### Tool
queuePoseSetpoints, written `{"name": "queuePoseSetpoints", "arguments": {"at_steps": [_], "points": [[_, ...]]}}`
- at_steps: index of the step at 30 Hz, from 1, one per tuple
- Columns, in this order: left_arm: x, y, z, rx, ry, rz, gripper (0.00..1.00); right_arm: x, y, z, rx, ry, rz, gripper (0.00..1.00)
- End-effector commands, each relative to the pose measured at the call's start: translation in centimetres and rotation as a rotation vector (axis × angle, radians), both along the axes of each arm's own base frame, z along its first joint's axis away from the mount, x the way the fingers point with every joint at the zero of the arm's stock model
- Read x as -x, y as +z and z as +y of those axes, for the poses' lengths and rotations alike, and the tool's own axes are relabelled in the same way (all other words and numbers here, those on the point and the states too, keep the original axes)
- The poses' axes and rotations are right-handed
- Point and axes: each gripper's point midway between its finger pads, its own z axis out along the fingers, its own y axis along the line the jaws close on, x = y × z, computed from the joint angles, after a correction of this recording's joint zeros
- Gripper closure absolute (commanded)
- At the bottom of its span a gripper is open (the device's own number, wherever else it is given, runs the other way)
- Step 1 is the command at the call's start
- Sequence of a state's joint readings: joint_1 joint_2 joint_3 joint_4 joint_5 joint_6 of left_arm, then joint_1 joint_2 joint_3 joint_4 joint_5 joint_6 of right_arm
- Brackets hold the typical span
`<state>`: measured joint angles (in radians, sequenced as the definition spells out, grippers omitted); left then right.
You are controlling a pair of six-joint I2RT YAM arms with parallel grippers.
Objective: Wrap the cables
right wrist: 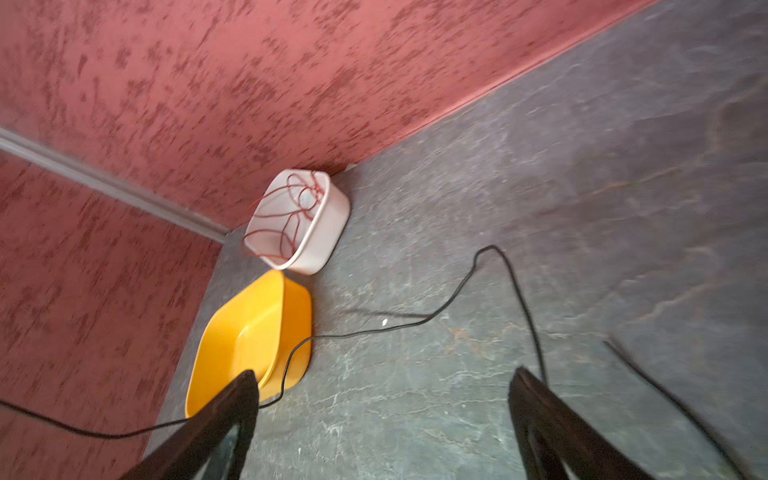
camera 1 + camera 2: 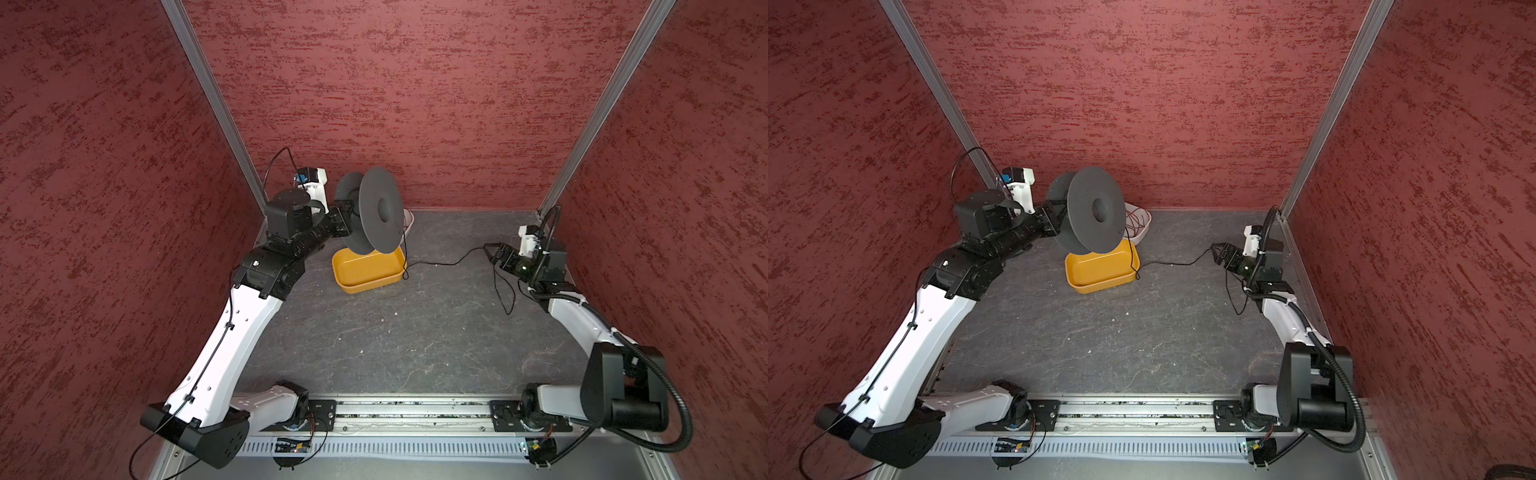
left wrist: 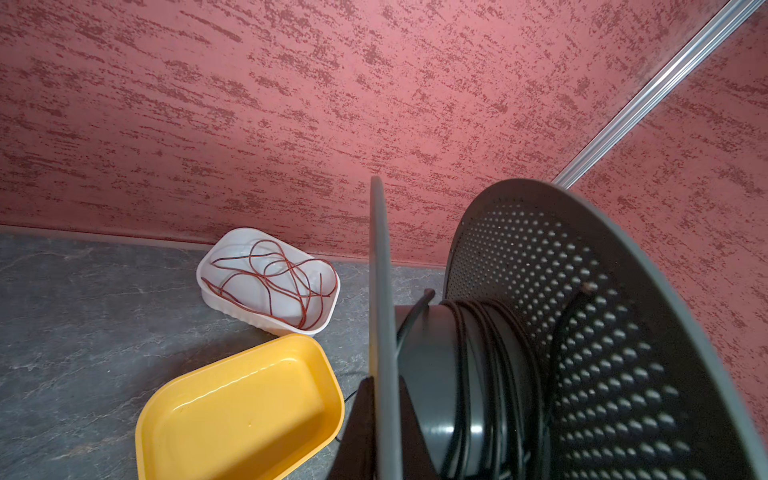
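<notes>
Cable (image 1: 374, 331) runs beside yellow tub (image 1: 245, 332); white tub (image 1: 328, 232) holds red wire (image 3: 266, 286).

No legible text, label, brand, number or sign on any surface, any view.
</notes>
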<state>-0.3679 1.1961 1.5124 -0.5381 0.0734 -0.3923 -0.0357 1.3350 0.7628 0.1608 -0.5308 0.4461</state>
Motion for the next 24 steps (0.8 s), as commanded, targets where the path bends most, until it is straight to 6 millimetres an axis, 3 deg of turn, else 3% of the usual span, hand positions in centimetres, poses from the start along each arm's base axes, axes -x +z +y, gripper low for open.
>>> {"name": "queuePoseSetpoints", "arguments": {"at_steps": [1,10,14,24], "points": [[0.2,4.2,-0.5,0.055,-0.013,-0.124,1.0,0.2,2.6,3.9,0.037,0.127,-0.185,0.08],[-0.2,3.8,-1.6,0.078,-0.043,-0.104,1.0,3.0,1.6,13.1,0.091,0.396,-0.344,0.11],[-0.2,3.7,-1.9,0.085,-0.057,-0.097,1.0,4.6,2.1,15.9,0.061,0.499,-0.421,0.12],[-0.3,3.6,-1.9,0.094,-0.057,-0.086,1.0,5.2,-2.0,20.9,0.058,0.626,-0.383,0.16]]}}
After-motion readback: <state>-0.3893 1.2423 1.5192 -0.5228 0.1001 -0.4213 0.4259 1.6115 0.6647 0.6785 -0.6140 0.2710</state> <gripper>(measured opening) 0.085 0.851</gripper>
